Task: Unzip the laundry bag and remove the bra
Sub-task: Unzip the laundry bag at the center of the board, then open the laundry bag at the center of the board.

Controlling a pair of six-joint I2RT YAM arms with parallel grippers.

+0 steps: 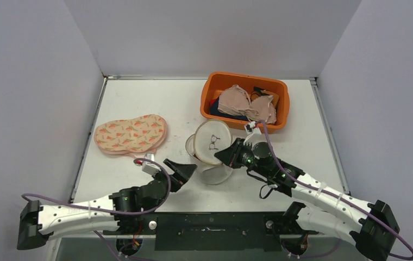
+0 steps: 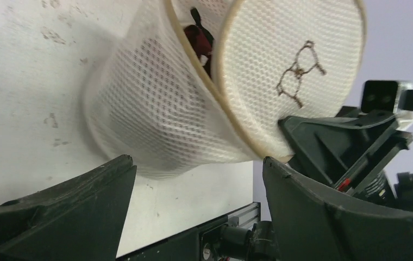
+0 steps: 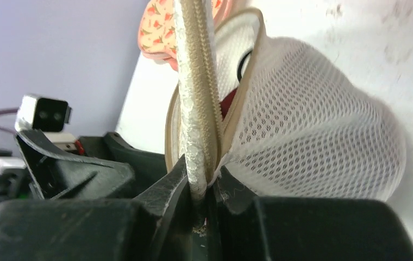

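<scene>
So, far left on the white table [image 1: 139, 98], a carrot-print fabric pouch [image 1: 131, 134] is laid flat, well apart from everything else. Next over, the left gripper [image 1: 181, 167] is moving just beside the laundry bag [image 1: 215, 173] with its jaws spread wide and nothing between them; in the left wrist view the mesh bag is seen framed between the two fingers [image 2: 79, 201] but isn't touched by either. The bag itself is standing upright near the middle of the table, and its round lid panel [image 2: 296, 60], stitched with a little glasses design [image 2: 298, 70], is parted from the body along the zip. Something dark red [image 2: 196, 38] is tucked inside the gap; whether that's the bra can't be told. The lid's beige zip edge [image 3: 196, 109] is pinched tight by the right gripper [image 3: 201, 185]. Behind on the right, an orange basket [image 1: 211, 89] is filled with beige padded garments [image 1: 237, 100].
</scene>
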